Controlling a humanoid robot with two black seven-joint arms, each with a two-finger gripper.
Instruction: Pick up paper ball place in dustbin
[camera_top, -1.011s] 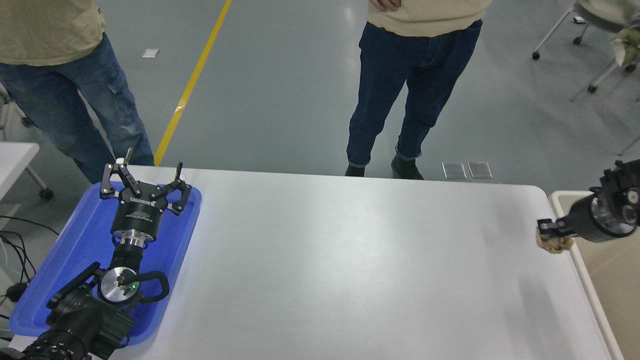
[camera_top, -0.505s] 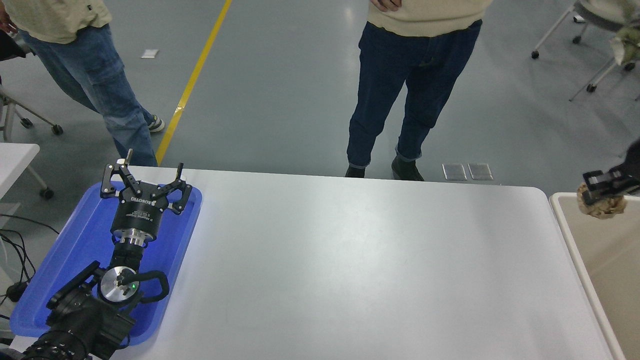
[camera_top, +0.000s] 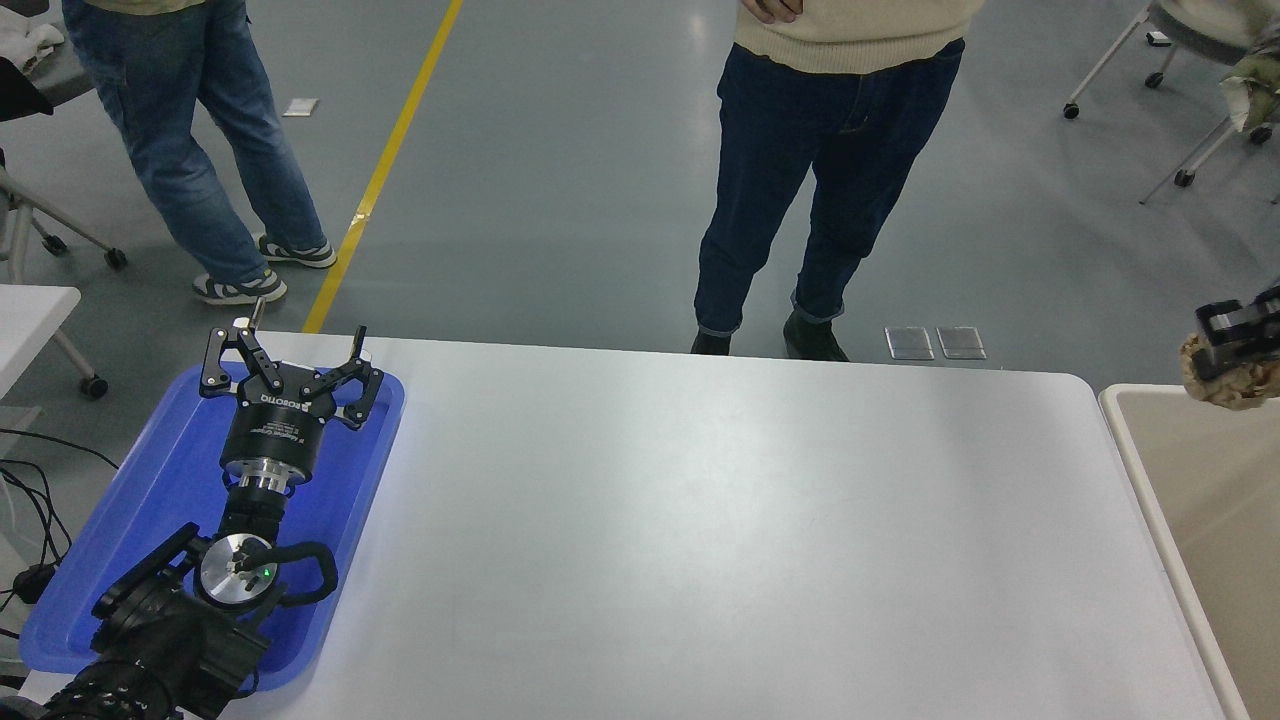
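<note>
Presently the right gripper (camera_top: 1228, 345) pinched the paper ball (camera_top: 1232, 378) between its fingers, the ball hanging just below them at 6 o'clock, above the far end of the dustbin (camera_top: 1128, 440). Release appeared to be the next step. The left gripper (camera_top: 290, 365) sat parked, fingers spread, over the blue tray (camera_top: 150, 500).

Bright, even overhead light, soft sheen on the white table (camera_top: 700, 520), faint diffuse shadows only, pale glare patches on the grey floor (camera_top: 560, 180), sharp focus across most of the view, blue tray (camera_top: 120, 560) strongly saturated, slight softness at the right edge.
</note>
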